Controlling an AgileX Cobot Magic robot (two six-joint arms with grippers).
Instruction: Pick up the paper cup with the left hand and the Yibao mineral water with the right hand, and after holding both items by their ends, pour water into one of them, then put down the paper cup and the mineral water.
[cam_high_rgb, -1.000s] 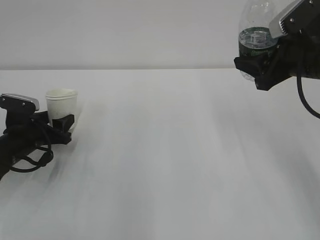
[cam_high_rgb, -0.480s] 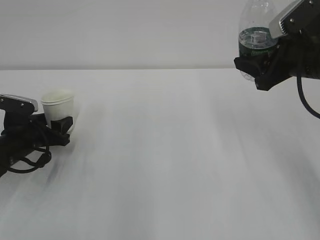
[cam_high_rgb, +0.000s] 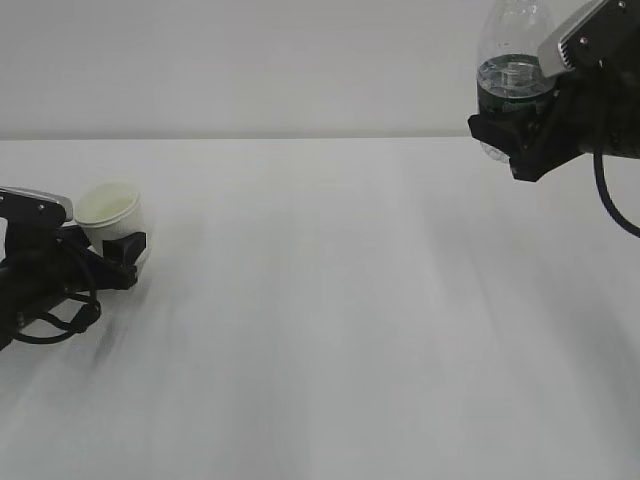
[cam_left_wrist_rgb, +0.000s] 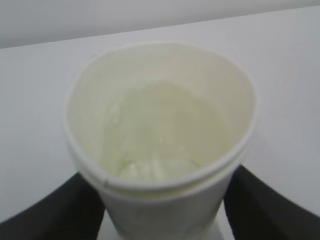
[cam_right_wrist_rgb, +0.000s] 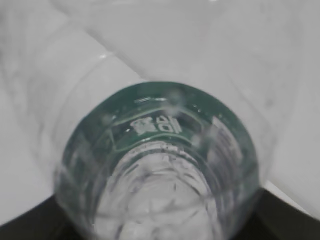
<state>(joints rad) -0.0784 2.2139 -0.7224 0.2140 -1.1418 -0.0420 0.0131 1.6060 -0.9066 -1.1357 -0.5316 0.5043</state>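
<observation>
The white paper cup (cam_high_rgb: 108, 207) is low at the far left, tilted so its cream inside faces me. My left gripper (cam_high_rgb: 114, 243) has its black fingers (cam_left_wrist_rgb: 75, 212) against both sides of the cup (cam_left_wrist_rgb: 160, 130), just under the rim. High at the top right, my right gripper (cam_high_rgb: 508, 135) is shut on the Yibao mineral water (cam_high_rgb: 512, 70), a clear bottle with a dark green label band. The bottle stands roughly upright and its top runs out of the frame. In the right wrist view the bottle (cam_right_wrist_rgb: 160, 160) fills the picture, with dark fingers (cam_right_wrist_rgb: 287, 215) at the bottom corners.
A plain white table (cam_high_rgb: 330, 300) stretches between the two arms, up to a pale wall behind. A black cable (cam_high_rgb: 60, 320) loops under the left arm, and another (cam_high_rgb: 610, 200) hangs from the right arm.
The left gripper and cup have shifted a little left. The cup has tipped from upright so its inside now shows. The right gripper and bottle have not moved.
</observation>
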